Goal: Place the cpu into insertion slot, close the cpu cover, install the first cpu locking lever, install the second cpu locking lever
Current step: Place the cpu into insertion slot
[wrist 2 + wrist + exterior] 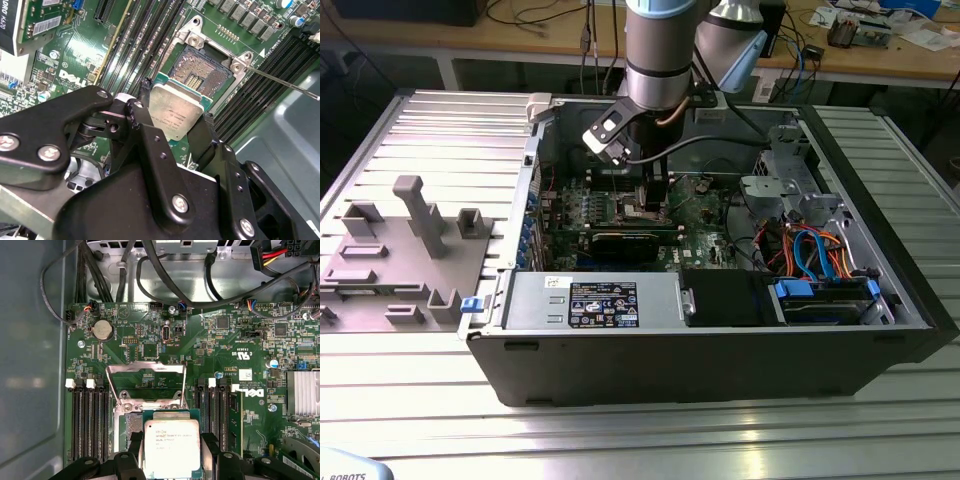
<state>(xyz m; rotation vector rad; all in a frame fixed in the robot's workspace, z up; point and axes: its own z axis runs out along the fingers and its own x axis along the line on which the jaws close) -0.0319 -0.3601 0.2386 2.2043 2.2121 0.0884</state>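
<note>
Silver-grey and flat, the cpu (175, 112) sits pinched by its edges between the matte black fingers of the claw (175, 116), hanging just above the insertion slot (202, 75) and not yet seated; the slot's field of fine contacts lies bare inside its bright metal rim. In the first wrist view, the cpu cover (146, 368), a thin steel frame with a square window, stands swung open beyond the chip. In the exterior view, the claw (655, 195) hangs inside the open computer case (720, 350), with the grey power-supply box (600, 300) at about six o'clock from it. I judge the main risk to be a tilted or offset descent: a corner could bend those contacts, or the smooth chip could slip.
</note>
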